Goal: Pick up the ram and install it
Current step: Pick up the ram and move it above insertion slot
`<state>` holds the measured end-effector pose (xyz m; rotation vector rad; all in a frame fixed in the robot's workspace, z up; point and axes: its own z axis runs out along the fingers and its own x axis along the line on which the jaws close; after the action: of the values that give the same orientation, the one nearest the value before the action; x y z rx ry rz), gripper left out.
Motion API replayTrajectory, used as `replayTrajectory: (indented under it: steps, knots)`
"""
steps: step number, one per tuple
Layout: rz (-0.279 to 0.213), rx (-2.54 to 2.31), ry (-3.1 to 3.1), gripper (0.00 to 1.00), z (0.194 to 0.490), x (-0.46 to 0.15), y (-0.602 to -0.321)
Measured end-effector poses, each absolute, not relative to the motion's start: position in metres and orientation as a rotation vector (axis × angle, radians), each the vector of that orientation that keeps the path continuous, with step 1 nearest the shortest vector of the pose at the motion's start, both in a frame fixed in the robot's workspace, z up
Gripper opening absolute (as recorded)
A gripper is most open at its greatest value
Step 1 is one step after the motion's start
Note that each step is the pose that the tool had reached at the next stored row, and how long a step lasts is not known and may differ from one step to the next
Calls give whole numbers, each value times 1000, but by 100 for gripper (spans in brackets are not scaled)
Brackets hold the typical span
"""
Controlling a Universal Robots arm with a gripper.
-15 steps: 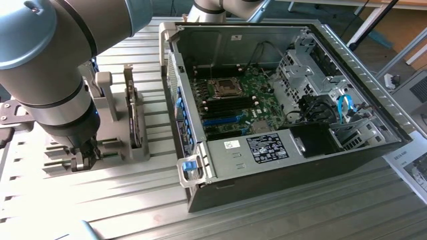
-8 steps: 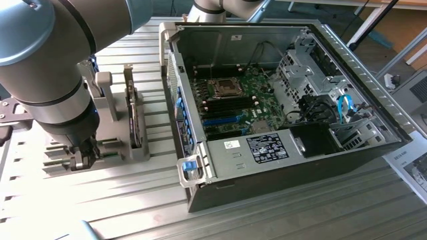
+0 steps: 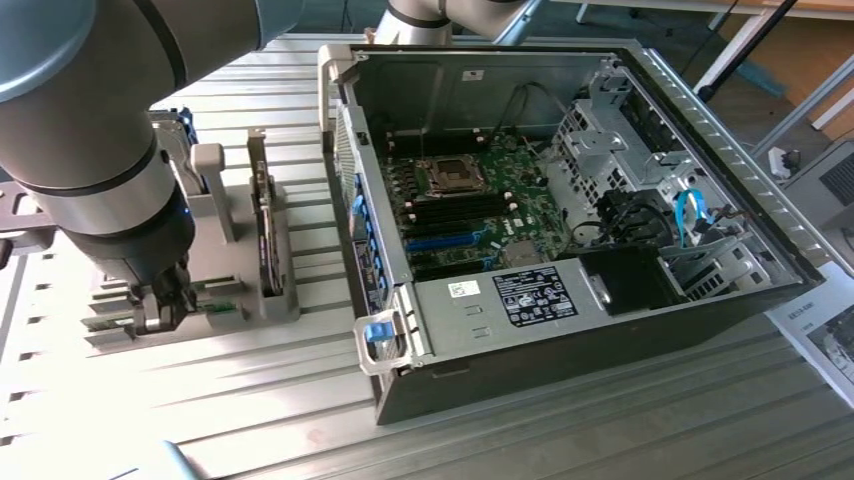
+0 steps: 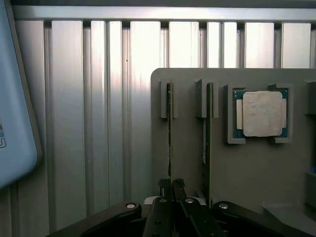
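Your gripper (image 4: pixel 171 186) has its slim black fingers pinched together on the ram (image 4: pixel 170 133), a thin green board seen edge-on and standing upright in a slot of the matte grey holder (image 4: pixel 187 163). The contact itself is partly hidden, so the grip is likely rather than certain. A second stick (image 4: pixel 208 128) stands in the neighbouring slot, with a square silver processor (image 4: pixel 261 113) just beside it. The holder rests on a ribbed, silvery metal table (image 3: pixel 200 400), to the exterior view's left of the open black computer case (image 3: pixel 534 370).
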<state>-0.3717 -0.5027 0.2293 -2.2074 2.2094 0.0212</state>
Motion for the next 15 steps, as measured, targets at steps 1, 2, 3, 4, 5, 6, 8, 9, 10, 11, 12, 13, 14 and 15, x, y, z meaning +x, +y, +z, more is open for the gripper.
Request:
replayTrajectory:
  steps: [1,2,3,4,5,6,8,9,10,11,12,13,14,15]
  knots:
    - [21,-2207,2209,12,231,-372,-503]
    - [21,-2207,2209,12,232,-372,-503]
    - [21,-2207,2209,12,233,-372,-503]
    - [21,-2207,2209,12,234,-372,-503]
    - [21,-2207,2209,12,236,-372,-503]
    - [21,-2207,2209,12,237,-372,-503]
    - [21,-2207,2209,12,239,-372,-503]
    - [21,-2207,2209,12,241,-372,-503]
    - [21,-2207,2209,12,243,-372,-503]
    - [21,-2207,2209,12,245,-372,-503]
    - [21,-2207,2209,12,246,-372,-503]
    - [21,-2207,2209,12,247,-372,-503]
    - [21,-2207,2209,12,248,-372,-503]
    - [21,-2207,2209,12,249,-372,-503]
